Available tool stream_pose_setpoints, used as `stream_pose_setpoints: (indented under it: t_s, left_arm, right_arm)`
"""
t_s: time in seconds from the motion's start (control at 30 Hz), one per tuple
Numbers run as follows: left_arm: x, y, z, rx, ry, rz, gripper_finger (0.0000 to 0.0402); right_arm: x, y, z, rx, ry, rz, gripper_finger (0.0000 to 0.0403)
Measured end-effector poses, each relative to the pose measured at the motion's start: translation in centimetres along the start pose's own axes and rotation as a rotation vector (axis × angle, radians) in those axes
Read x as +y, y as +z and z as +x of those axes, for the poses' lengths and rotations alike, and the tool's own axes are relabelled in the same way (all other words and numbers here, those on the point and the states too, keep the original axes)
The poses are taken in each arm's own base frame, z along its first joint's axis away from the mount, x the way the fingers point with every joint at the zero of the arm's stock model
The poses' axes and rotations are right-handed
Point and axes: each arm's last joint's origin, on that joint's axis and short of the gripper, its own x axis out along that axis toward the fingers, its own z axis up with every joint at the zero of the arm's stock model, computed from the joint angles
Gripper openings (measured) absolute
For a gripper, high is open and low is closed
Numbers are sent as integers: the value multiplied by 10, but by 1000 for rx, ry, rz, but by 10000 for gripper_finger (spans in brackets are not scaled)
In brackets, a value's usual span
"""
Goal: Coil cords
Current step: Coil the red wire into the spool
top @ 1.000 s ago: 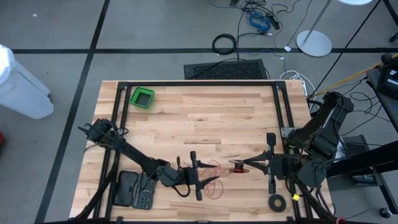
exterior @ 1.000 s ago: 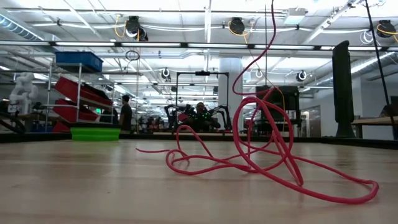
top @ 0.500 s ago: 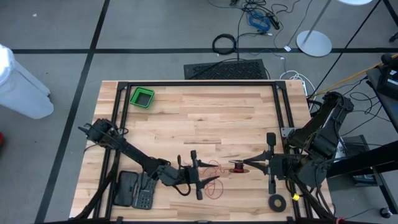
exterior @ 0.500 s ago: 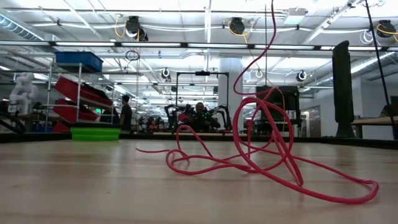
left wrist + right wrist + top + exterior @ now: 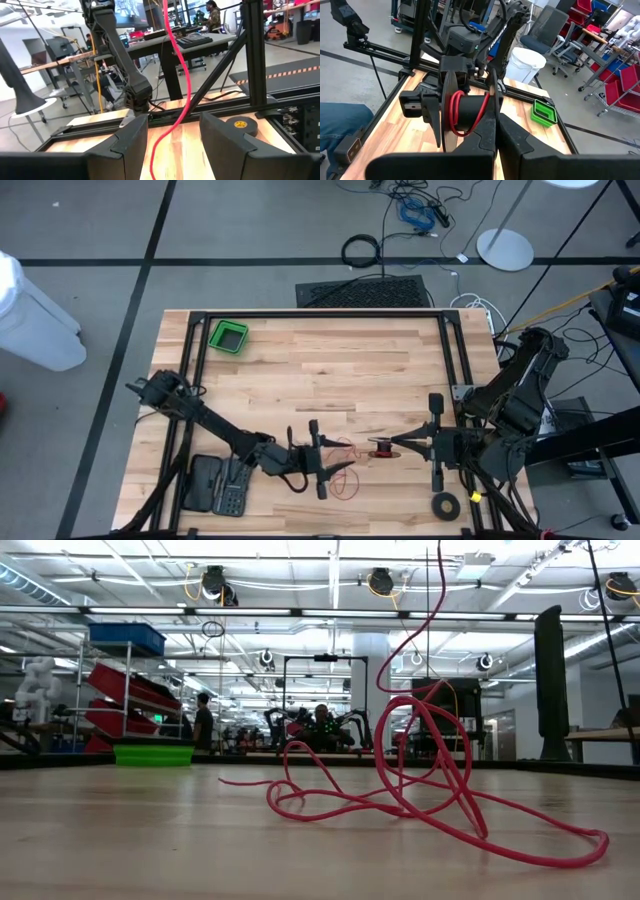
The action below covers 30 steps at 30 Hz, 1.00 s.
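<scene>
**Cord Coiling — Winding Under Way, Most of the Cord Still Loose**

The cord (image 5: 440, 810) is a thin red strand. Part of it is already wound: in the right wrist view a few red turns sit on the hub of a small black spool (image 5: 465, 112), well short of filling it. The remainder lies as an untidy tangle of loops on the table (image 5: 330, 370), near the front edge and between the two arms. In the low view one strand rises from the tangle steeply out of the top of the picture.

**Right gripper** (image 5: 392, 448): its fingers are clenched together, tips at the spool. The right wrist view shows the closed fingers running up to the rim of the spool's flange; whether the flange itself is pinched between them cannot be confirmed.

**Left gripper** (image 5: 318, 463): released, jaws standing partly open. It sits well above the loose loops, just beside the spool. In the left wrist view the cord passes through the gap between the two fingers (image 5: 227, 137) without touching either.

**Progress estimate:** early to middle stage. Done — the cord is started on the spool and the first wraps are laid. Left — the bulk of the loose length has to be drawn in and wound, probably with the left gripper guiding the strand.

The green bin (image 5: 228, 337) stands well apart at the far left corner of the table.
</scene>
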Motion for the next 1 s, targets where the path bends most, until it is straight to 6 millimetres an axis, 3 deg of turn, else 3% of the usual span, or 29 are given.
stream_pose_setpoints:
  t_s: [0.73,0.87,1.0]
  left_arm:
    - [1,1,2,-6,-26,22,187]
    - [-3,7,12,-2,-24,31,187]
    - [-15,2,27,50,-40,112,187]
  right_arm:
    - [0,0,0,0,-1,-4,0]
    - [0,0,0,0,0,-4,0]
    - [0,0,0,0,0,-3,0]
